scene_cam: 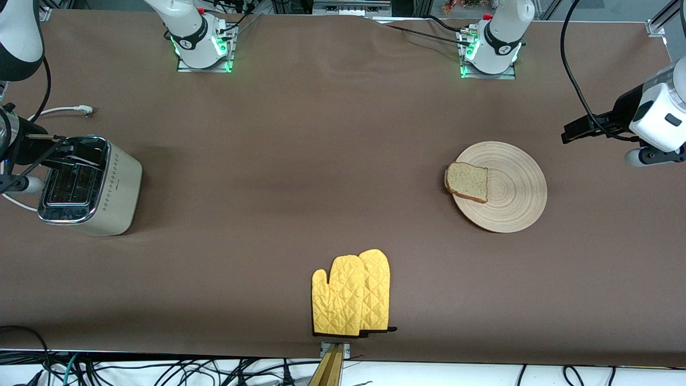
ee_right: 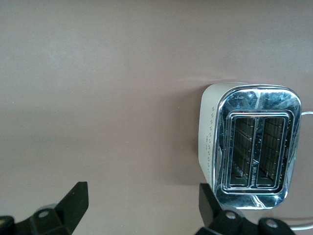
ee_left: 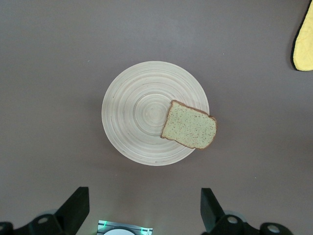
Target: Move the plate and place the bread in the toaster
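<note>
The light wooden plate lies on the brown table toward the left arm's end. The bread lies flat on the plate's rim, overhanging it toward the right arm's end. In the left wrist view the plate and bread show from above. My left gripper is open and empty, high over the table beside the plate. The cream toaster stands at the right arm's end, both slots empty. My right gripper is open and empty, high up beside the toaster.
A pair of yellow oven mitts lies near the table's front edge at the middle; one tip shows in the left wrist view. The toaster's white cord trails on the table, farther from the front camera than the toaster.
</note>
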